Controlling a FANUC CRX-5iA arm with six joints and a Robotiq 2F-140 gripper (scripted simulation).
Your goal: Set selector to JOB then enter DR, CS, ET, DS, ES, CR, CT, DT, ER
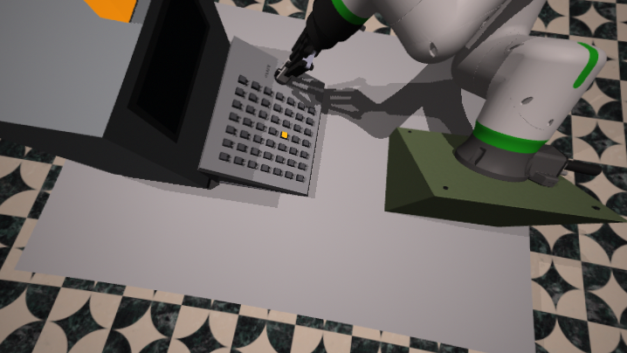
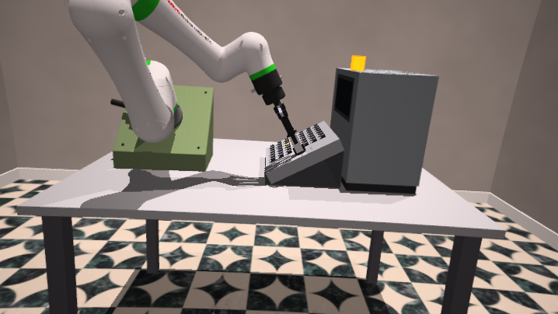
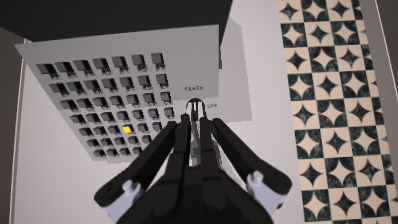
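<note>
Dark selector knob (image 3: 195,106) beside sloped grey keypad (image 3: 100,52); one key (image 3: 127,129) glows yellow.

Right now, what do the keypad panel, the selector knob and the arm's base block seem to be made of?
Keypad panel: flat matte grey, looks like painted metal or plastic; no gloss. Its keys are dark, one lit amber.
Selector knob: dark and rounded with a pale pointer line, probably plastic; the gripper is shut on it.
Base block: dull olive green with small dark holes at its corners, likely painted metal.
</note>
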